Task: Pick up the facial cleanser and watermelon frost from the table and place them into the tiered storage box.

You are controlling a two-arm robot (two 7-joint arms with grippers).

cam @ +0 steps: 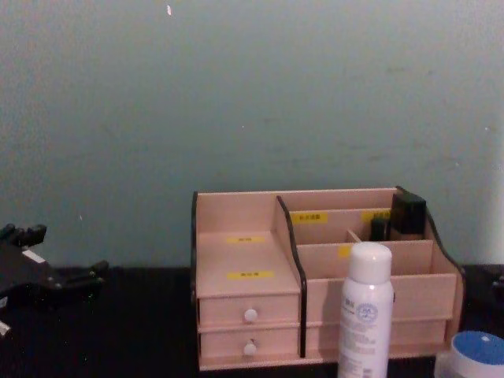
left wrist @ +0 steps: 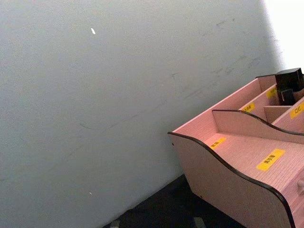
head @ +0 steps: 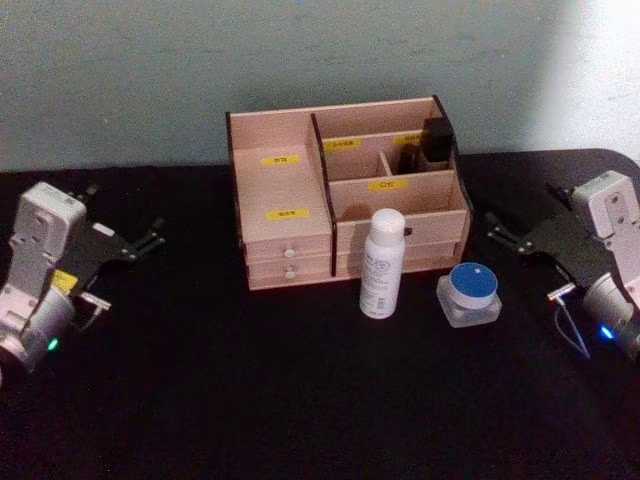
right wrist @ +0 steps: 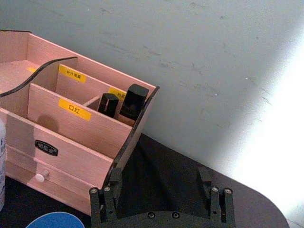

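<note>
The tiered storage box (head: pixel 285 195) stands at the back middle of the black table, also seen in the chest view (cam: pixel 244 252) and both wrist views (left wrist: pixel 228 166) (right wrist: pixel 80 137). In front of its right half stand a white bottle (head: pixel 383 265) (cam: pixel 365 315) and a clear jar with a blue lid (head: pixel 469 293) (cam: pixel 475 354) (right wrist: pixel 52 222). Which of them is the facial cleanser and which the watermelon frost I cannot tell. My left gripper (head: pixel 150 238) (left wrist: pixel 156 222) rests open at the far left. At the far right my right gripper (head: pixel 497 230) (right wrist: pixel 160 178) is open and empty.
Two dark containers (head: pixel 436 140) (right wrist: pixel 126 102) stand in the box's back right compartment. The other compartments look bare. A pale wall rises right behind the box. Black table surface (head: pixel 250 390) stretches in front of the objects.
</note>
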